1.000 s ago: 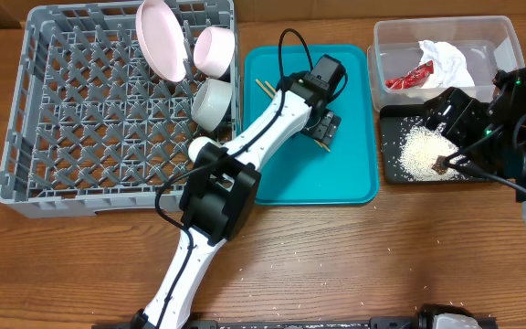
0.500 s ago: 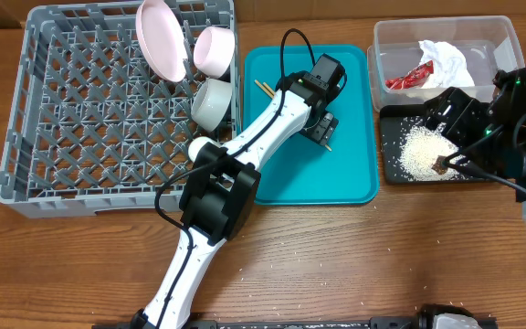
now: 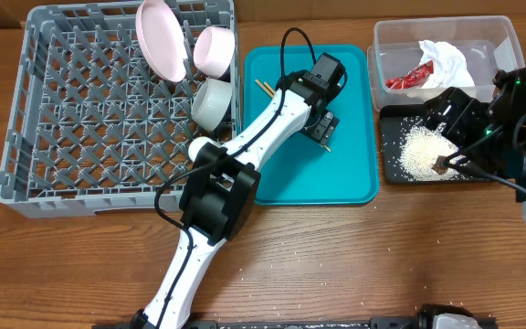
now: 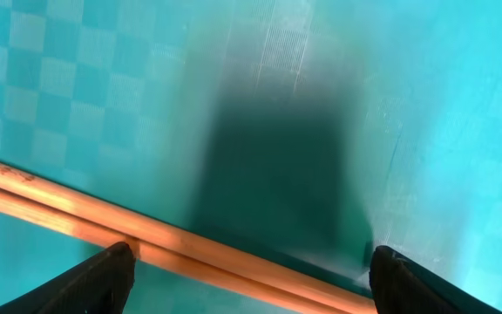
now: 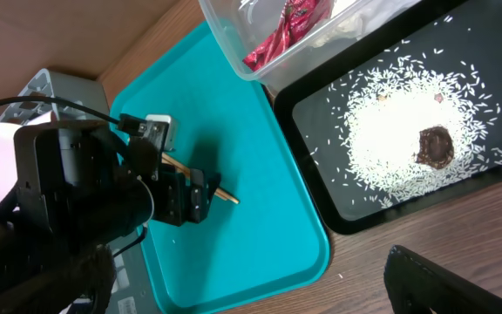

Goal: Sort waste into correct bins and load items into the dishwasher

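Observation:
The wooden chopsticks (image 4: 172,240) lie side by side on the teal tray (image 3: 336,178); their ends show in the overhead view (image 3: 265,88). My left gripper (image 3: 321,125) is down at the tray, open, with the chopsticks running from one black fingertip (image 4: 103,279) towards the other. The pink plate (image 3: 160,38), pink bowl (image 3: 215,50), grey-white bowl (image 3: 212,102) and white cup (image 3: 196,146) stand in the grey dish rack (image 3: 80,128). My right gripper (image 3: 453,146) hangs open and empty over the black tray (image 3: 391,169), which holds the rice (image 3: 421,151) and brown lump (image 5: 434,146).
The clear tub (image 3: 391,46) at the back right holds the crumpled napkin (image 3: 446,59) and the red wrapper (image 3: 407,79). A few rice grains lie loose on the wooden table near its front edge (image 3: 272,265). My left arm reaches across the rack's right wall.
My left gripper has stayed in the same place on the teal tray, over the chopsticks. The right arm has not moved.

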